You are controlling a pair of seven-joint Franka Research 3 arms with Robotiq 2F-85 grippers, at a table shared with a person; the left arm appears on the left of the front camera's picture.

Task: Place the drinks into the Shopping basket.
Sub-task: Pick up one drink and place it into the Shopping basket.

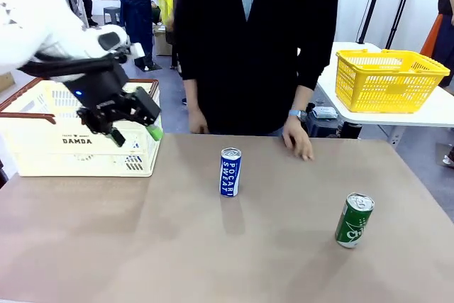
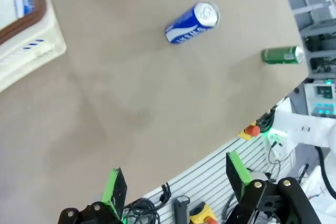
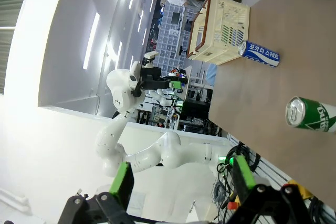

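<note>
A blue Pocari Sweat can (image 1: 230, 172) stands upright in the middle of the table. A green can (image 1: 354, 220) stands upright, slightly tilted in the picture, at the front right. The cream Shopping basket (image 1: 42, 150) sits at the table's left edge. My left gripper (image 1: 135, 133) hangs open and empty just in front of the basket's right side, above the table. In the left wrist view the left gripper (image 2: 177, 179) is spread wide, far from the blue can (image 2: 191, 22) and green can (image 2: 282, 55). My right gripper (image 3: 184, 178) is open and empty, off the table's edge; the green can (image 3: 310, 115) lies nearest it.
A person stands at the far side with one hand (image 1: 298, 138) resting on the table behind the blue can. A yellow mesh basket (image 1: 386, 79) sits on a separate white table at the right. Bare tabletop lies between the cans and the cream basket.
</note>
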